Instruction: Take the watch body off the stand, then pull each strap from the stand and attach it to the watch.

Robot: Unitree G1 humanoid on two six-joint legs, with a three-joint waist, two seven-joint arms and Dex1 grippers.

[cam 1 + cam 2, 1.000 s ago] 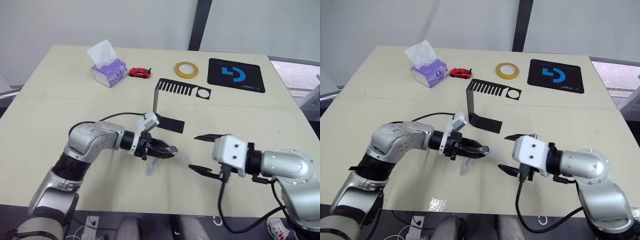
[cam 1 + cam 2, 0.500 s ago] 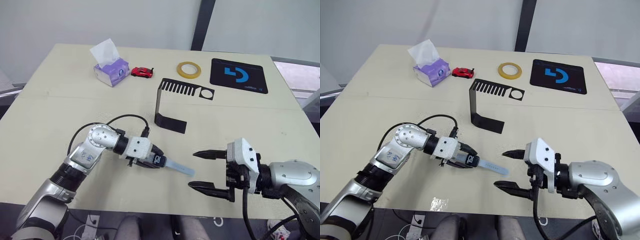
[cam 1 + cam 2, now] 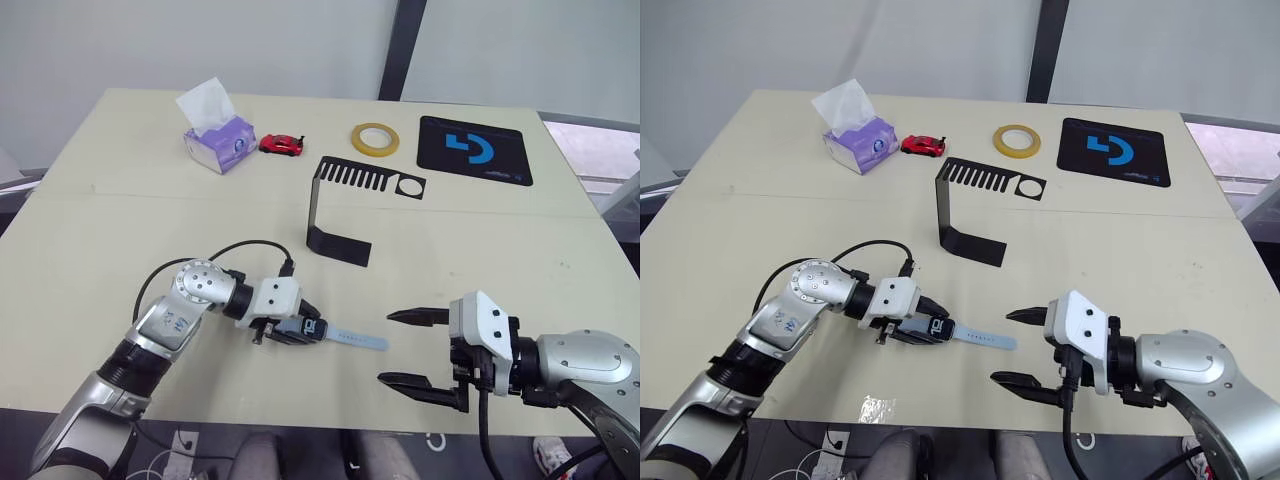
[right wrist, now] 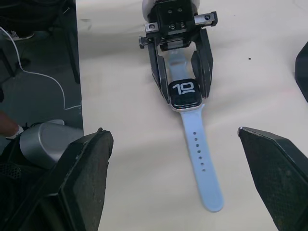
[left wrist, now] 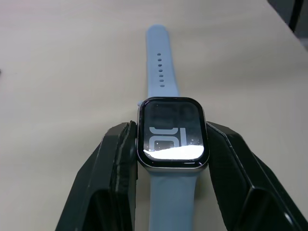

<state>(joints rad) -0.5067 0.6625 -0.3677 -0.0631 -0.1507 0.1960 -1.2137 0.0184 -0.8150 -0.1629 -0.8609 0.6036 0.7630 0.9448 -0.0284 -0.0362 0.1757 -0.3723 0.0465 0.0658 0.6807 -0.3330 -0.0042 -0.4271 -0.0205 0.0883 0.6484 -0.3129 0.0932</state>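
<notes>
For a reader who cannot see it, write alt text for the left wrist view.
The left gripper grips the watch body by its two sides, its black fingers shut on the silvery case just over the beige table. A pale blue strap with small holes runs away from the lit screen, and another strap end shows beneath it.

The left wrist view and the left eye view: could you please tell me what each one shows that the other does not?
The left wrist view shows up close the screen's pale markings on the watch body and a strap end running back between the fingers. Of the two, only the left eye view shows the stand, the right gripper, the tissue box, toy car, tape roll and mouse pad. Both show the left gripper shut on the watch body, with a strap lying on the table.
</notes>
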